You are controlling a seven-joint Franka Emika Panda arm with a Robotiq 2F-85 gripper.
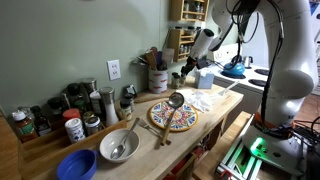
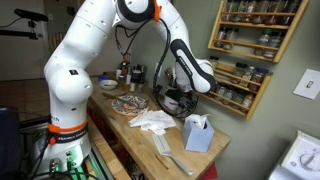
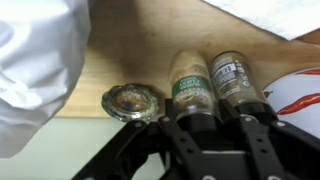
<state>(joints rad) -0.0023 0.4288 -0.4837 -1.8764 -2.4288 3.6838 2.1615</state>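
The black gripper (image 3: 200, 135) is closed on the dark-capped end of a clear spice jar with a green label (image 3: 190, 90). This jar stands on the pale wooden counter (image 3: 130, 40) beside a second, white-labelled spice jar (image 3: 232, 80). The white label is too blurred to read. A round glass jar (image 3: 130, 100) sits nearby, below pale green walls (image 1: 80, 35).

A pale green wall (image 1: 70, 35) rises behind the wooden counter (image 1: 220, 108). A white outlet (image 1: 114, 69) sits just above the counter's back edge, and a wooden spice rack (image 2: 250, 50) hangs higher over it.
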